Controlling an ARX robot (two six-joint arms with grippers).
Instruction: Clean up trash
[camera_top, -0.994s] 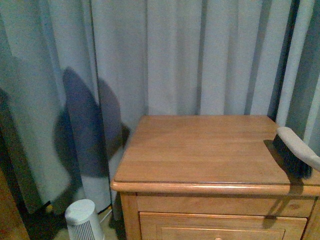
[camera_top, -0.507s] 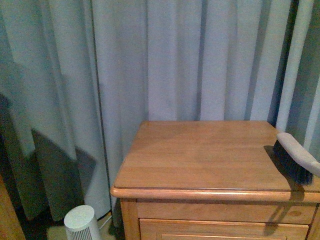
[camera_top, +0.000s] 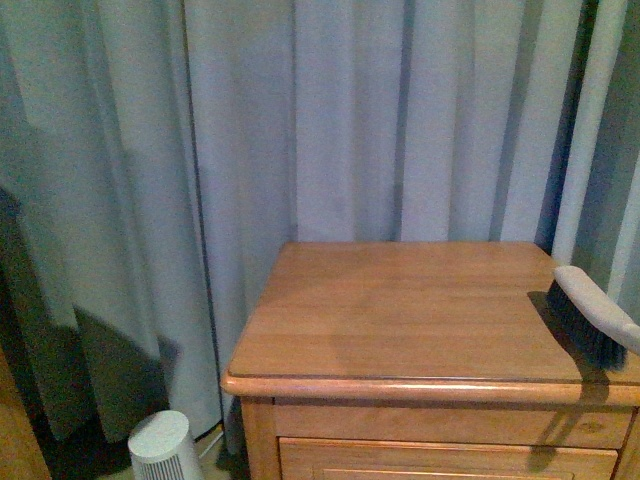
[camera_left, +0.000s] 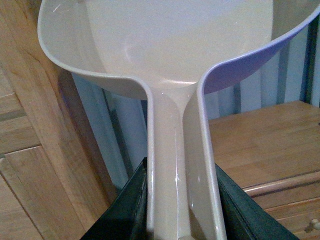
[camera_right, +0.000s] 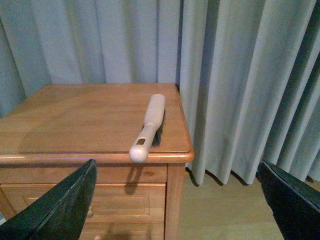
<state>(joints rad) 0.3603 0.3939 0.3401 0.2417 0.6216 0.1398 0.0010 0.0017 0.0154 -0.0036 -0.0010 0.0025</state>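
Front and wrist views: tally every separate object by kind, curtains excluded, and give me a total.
Dustpan: 1
Brush: 1
Wooden cabinet: 1
White floor appliance: 1
Crumpled paper wad: 0 in view
Total: 4

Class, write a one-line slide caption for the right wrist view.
Open right gripper faces a brush lying on the wooden cabinet, handle end at its front edge, curtains behind.
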